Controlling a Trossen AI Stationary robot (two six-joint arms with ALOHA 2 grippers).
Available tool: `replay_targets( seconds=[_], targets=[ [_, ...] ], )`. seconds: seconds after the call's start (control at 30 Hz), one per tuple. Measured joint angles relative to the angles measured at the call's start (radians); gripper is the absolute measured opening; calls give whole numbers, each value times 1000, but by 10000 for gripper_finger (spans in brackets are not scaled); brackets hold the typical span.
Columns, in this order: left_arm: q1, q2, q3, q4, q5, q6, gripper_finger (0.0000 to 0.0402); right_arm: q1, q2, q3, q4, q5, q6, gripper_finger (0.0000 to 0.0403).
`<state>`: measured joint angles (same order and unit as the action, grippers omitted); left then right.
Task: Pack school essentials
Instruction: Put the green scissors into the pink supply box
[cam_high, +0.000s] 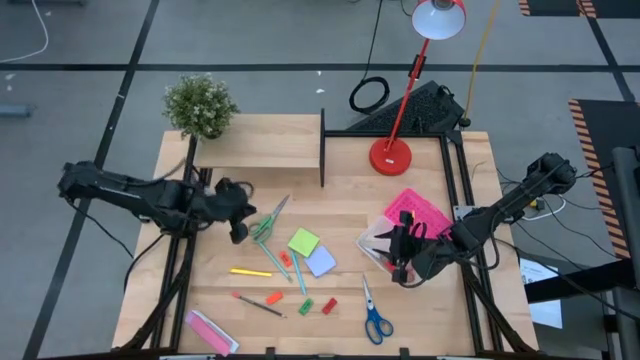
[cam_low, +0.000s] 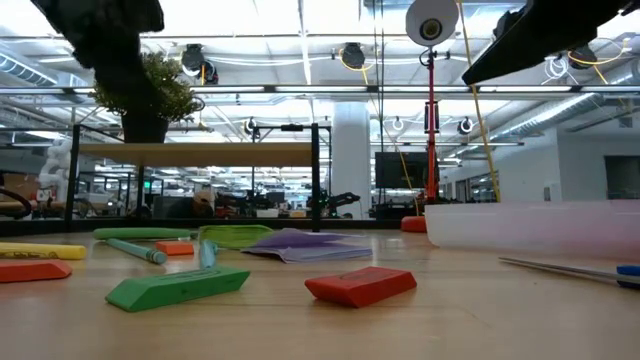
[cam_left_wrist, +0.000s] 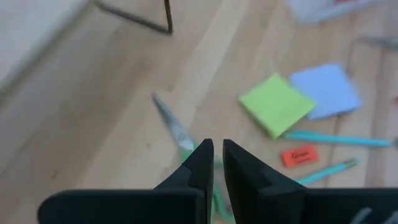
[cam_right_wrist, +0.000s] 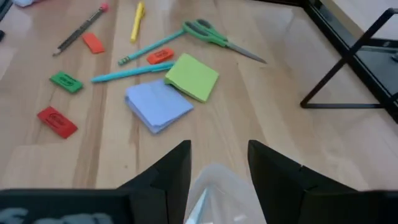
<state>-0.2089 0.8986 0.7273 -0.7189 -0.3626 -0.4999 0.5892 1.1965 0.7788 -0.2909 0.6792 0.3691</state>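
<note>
High view showed the wooden worktop (cam_high: 345, 205) with a red desk lamp (cam_high: 392, 150) and a potted plant (cam_high: 200, 105) along its far side, and a clear container (cam_high: 375, 245) by the pink perforated lid (cam_high: 418, 210) near the right arm. The right claw (cam_high: 402, 258) hung over that container, fingers partly open around its clear rim in the right wrist view, gripping nothing. The left claw (cam_high: 240, 218) hovered just beside the green-handled scissors (cam_high: 266, 225), its fingers nearly closed and empty; in the left wrist view they hid the scissor handles. Mid-worktop lay the green sticky-note pad (cam_high: 303, 241) touching the pale-blue pad (cam_high: 321, 262), two teal pencils (cam_high: 297, 272), a yellow pen (cam_high: 250, 271), blue-handled scissors (cam_high: 376, 318), and small red (cam_high: 329, 306), green (cam_high: 305, 307) and orange (cam_high: 274, 297) blocks. A pink-and-white packet (cam_high: 211, 331) sat at the near edge. Print on the blocks was unreadable.
</note>
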Motion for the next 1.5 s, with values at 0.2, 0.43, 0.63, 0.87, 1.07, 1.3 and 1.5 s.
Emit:
replay_targets(
  seconds=[0.2, 0.43, 0.63, 0.87, 1.07, 1.3, 1.5],
  targets=[
    [-143, 195, 0, 82, -15, -127, 37, 1, 0, 0, -5, -2, -15, 153],
    [-255, 353, 0, 69, 44, -323, 37, 1, 0, 0, -5, -54, -15, 153],
    [-322, 444, 0, 120, 42, -454, 37, 1, 0, 0, 19, -56, -15, 153],
    [-359, 535, 0, 263, -5, -476, 40, 0, 0, 0, 67, -113, -15, 153],
    [-349, 548, 0, 237, -38, -519, 90, 0, 0, 0, 115, -160, -15, 153],
    [-273, 528, 0, 99, -36, -559, 156, 0, 0, 0, 118, -160, -11, 153],
    [-148, 515, -1, 70, 51, -542, 174, 0, 0, 0, 116, -161, -11, 153]
  ],
)
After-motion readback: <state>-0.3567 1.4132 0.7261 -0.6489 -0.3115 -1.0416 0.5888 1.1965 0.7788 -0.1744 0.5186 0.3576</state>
